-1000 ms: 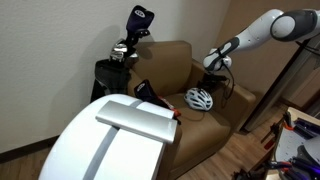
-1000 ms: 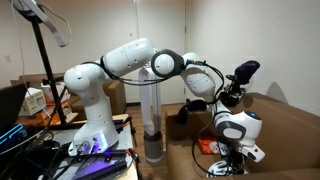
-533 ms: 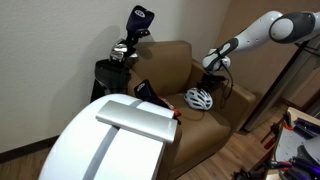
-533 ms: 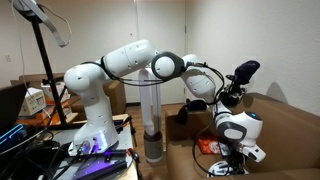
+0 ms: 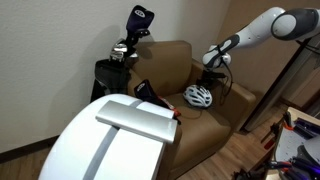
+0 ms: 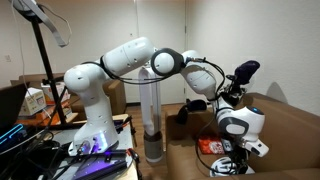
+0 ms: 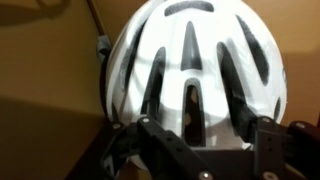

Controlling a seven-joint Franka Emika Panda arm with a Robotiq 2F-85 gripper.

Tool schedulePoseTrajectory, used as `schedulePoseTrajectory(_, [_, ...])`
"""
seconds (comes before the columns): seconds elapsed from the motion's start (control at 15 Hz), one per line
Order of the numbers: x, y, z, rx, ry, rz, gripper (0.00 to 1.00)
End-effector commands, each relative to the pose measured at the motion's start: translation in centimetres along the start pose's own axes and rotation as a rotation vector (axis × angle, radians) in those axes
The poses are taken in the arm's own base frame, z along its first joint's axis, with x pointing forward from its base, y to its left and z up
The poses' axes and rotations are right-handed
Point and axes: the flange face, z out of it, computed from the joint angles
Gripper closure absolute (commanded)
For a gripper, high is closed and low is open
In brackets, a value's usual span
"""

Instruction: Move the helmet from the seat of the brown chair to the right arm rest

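Against the beige wall, the white bicycle helmet [image 5: 199, 96] hangs just over the seat of the brown chair [image 5: 170, 62], your gripper [image 7: 202, 140] clamped on its vented shell. You look to be mid-lift; next carry it right onto the arm rest [image 5: 238, 101].

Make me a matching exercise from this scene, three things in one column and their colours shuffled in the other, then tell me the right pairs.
Things:
1. helmet
2. chair
3. golf bag

Colours:
A. brown
B. black, standing beside the chair near the wall
C. white with dark vents

Pairs: 1-C, 2-A, 3-B
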Motion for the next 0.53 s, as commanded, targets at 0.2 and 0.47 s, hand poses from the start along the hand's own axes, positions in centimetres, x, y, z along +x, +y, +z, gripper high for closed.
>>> schedulePoseTrajectory(0.2, [-2.2,-0.6,-8.8,0.015,0.04,0.016,0.53])
schedulePoseTrajectory(0.47, [-4.5,0.1,-14.0,0.009,0.067,0.038,0.53])
